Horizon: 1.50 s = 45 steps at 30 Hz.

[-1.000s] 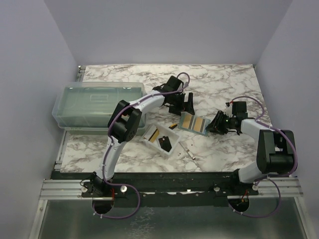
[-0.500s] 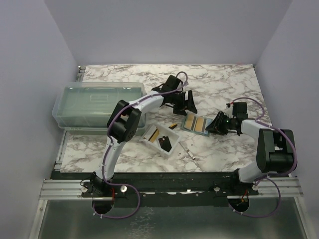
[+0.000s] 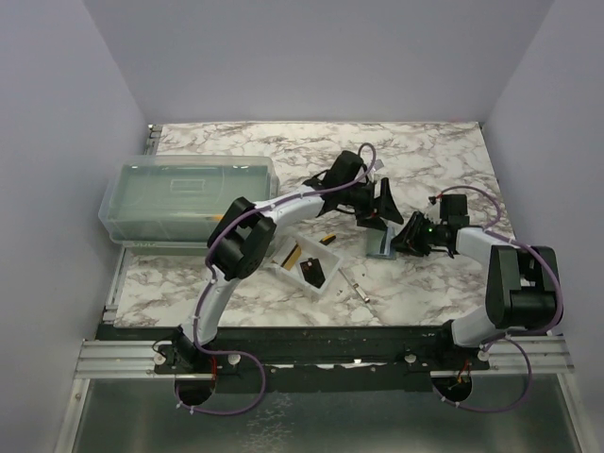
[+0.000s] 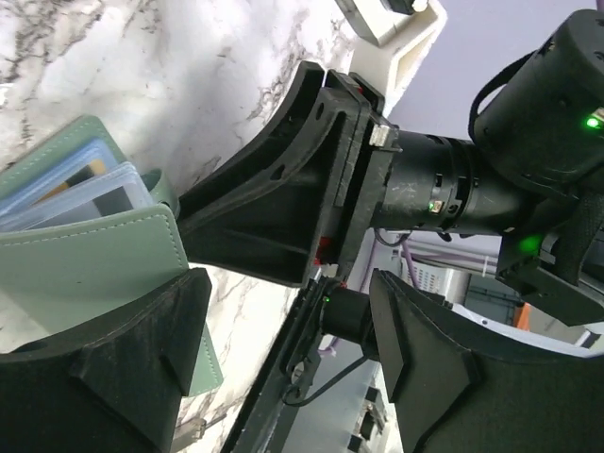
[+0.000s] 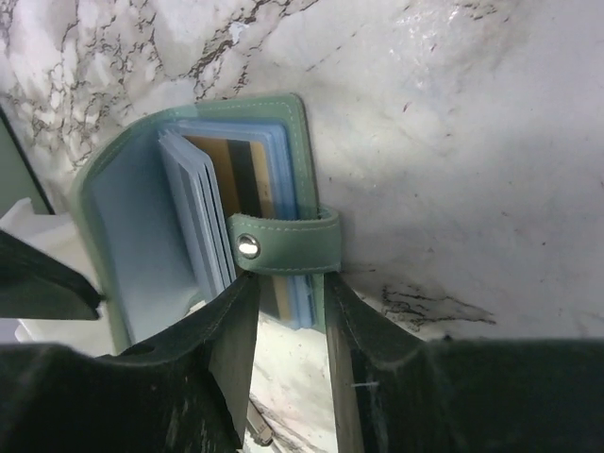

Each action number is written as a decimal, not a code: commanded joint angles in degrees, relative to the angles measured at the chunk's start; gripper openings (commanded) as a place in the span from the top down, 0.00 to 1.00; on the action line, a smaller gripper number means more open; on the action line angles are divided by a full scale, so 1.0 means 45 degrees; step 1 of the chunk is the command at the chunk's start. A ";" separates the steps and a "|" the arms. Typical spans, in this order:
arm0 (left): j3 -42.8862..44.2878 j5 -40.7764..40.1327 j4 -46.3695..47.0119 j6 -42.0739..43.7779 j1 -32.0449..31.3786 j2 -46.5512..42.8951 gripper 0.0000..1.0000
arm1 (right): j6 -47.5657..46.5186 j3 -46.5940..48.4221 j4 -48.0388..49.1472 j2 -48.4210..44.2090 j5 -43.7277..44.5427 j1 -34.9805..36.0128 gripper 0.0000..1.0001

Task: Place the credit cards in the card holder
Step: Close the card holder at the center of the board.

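Top external view: translucent lidded box (image 3: 189, 193) far left. Clear tray (image 3: 276, 262) just right of it holds a gold card (image 3: 294, 253) and a black card (image 3: 316, 274). Left gripper (image 3: 379, 212), jaws apart, hangs over the card holder (image 3: 382, 247), which sits half-folded on the marble table (image 3: 425, 160). Right gripper (image 3: 408, 236) is part open at the holder's edge by the snap strap (image 5: 283, 247).

Card holder (image 5: 203, 226) sage green outside, pale blue inside; table (image 3: 425, 156) white marble, grey-veined.
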 commanded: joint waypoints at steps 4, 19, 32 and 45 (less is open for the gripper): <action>-0.0280 0.0488 0.1381 -0.0754 -0.0185 0.1055 0.26 | 0.0328 0.0269 -0.1322 -0.1751 0.1373 0.0054 0.60; -0.1722 -0.0328 0.1896 -0.0283 0.0207 -0.0229 0.29 | -0.1023 0.1054 -0.1888 -0.1222 0.1931 0.0171 0.42; -0.2829 -0.0010 0.2141 -0.0254 0.0426 -0.0694 0.38 | -0.1005 0.0546 -0.1770 -0.1070 0.2511 0.0185 0.56; -0.2857 -0.0077 0.2202 -0.0257 0.0406 -0.0452 0.43 | -0.0892 0.0863 -0.1376 0.0079 0.4082 0.1104 0.51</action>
